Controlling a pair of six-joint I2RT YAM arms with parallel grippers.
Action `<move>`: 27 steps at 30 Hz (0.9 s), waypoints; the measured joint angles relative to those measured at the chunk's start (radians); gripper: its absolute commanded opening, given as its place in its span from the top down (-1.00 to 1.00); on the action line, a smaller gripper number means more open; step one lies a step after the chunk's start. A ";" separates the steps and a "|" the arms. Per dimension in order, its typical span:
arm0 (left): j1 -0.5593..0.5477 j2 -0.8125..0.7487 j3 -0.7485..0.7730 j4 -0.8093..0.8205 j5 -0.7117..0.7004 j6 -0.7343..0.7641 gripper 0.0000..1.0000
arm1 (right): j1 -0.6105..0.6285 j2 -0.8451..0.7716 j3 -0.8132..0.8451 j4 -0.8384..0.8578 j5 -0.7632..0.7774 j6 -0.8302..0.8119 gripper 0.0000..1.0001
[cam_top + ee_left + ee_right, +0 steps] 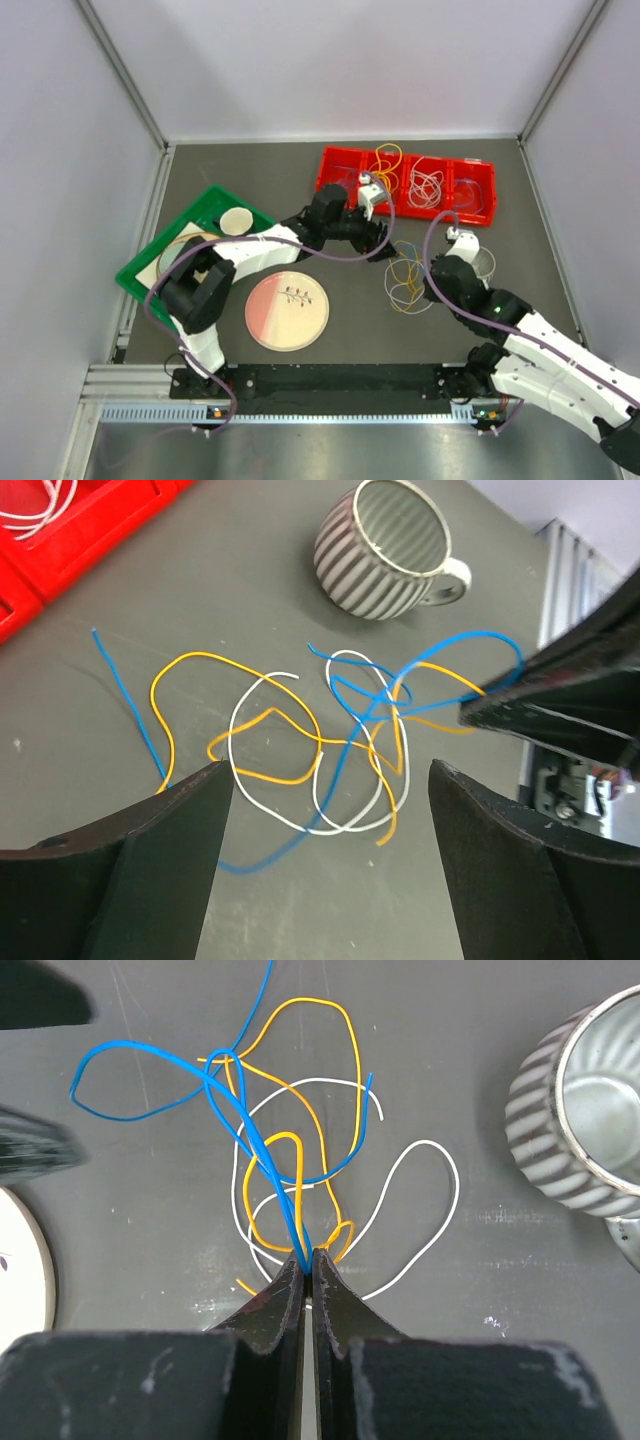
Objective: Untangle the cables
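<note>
The cables [408, 277] lie as one tangle on the dark table, between my two grippers. In the left wrist view a yellow cable [205, 657], a white cable [240, 705] and a blue cable [470, 635] loop across one another. My left gripper [330, 767] hangs over the tangle's near side, open, with loops of the tangle showing between its fingers. My right gripper [308, 1255] is shut on the blue cable [130, 1043], whose strands run into the fingertips. A yellow strand [310, 1000] passes close beside the pinch. The white cable [455, 1180] loops flat around it.
A striped grey mug [478, 262] stands just right of the tangle. The red divided tray [470, 190] at the back holds more coiled wires. A pink plate [287, 310] lies at front centre and a green tray [150, 262] with dishes at the left.
</note>
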 measured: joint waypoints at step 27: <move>0.030 0.117 0.157 -0.095 0.044 -0.106 1.00 | 0.000 0.115 -0.032 0.079 -0.009 0.032 -0.32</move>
